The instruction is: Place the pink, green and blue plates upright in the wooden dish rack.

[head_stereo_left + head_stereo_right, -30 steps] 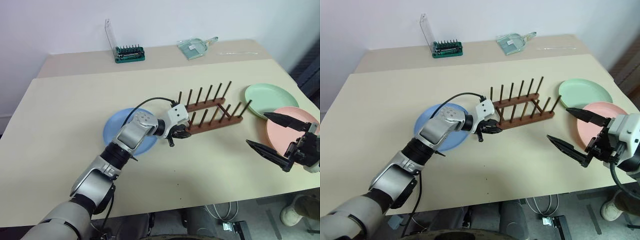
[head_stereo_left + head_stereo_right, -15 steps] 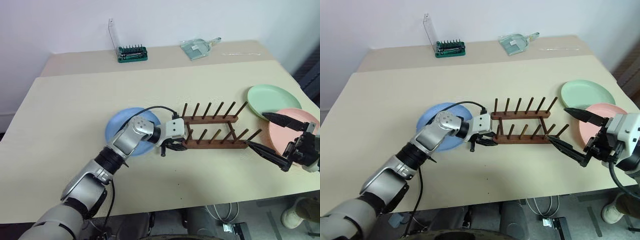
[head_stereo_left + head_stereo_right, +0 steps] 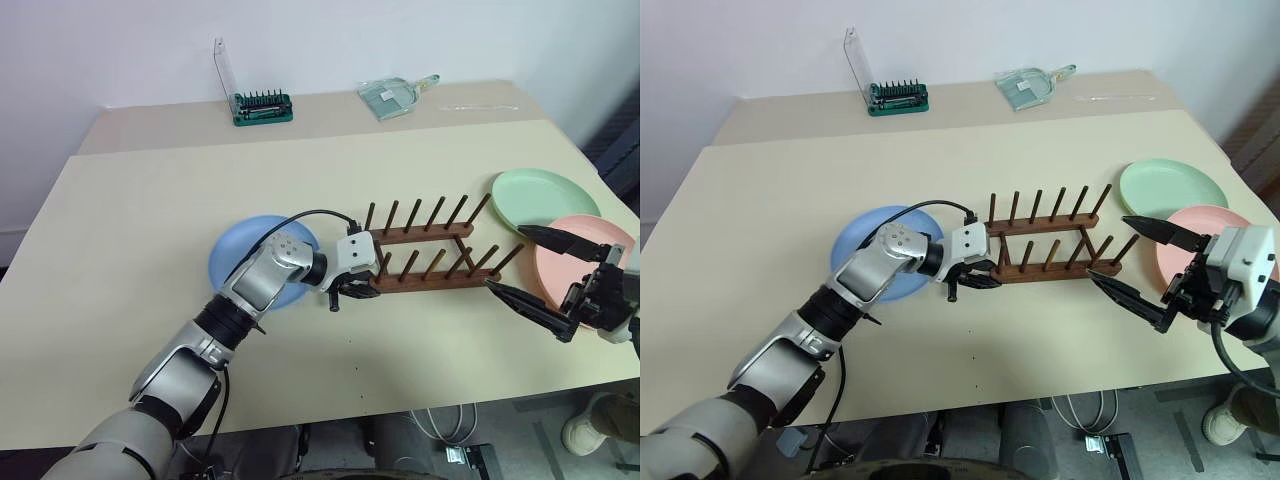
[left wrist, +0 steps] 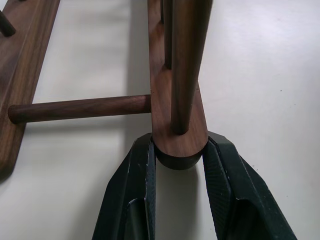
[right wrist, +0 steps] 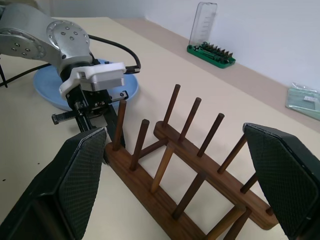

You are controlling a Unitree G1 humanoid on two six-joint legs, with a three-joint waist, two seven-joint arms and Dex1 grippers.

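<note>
Since the earlier frame the wooden dish rack [image 3: 428, 252] has swung from angled to nearly square across the worktop [image 3: 130, 230]; the left gripper [image 4: 178, 161] pinches its near rail's left end; the right gripper [image 3: 1132, 262] gapes empty; the stiff, light blue plate [image 3: 238, 262], green plate [image 3: 545, 195] and pink plate [image 3: 590, 250] lie flat, probably best taken by their rims.

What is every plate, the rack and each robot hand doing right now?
Blue plate: flat on table.
Green plate: flat on table.
Pink plate: flat on table.
Wooden dish rack: standing, no plates in it.
Left gripper: pinching the rack's rail end.
Right gripper: wide open, holding nothing.
</note>
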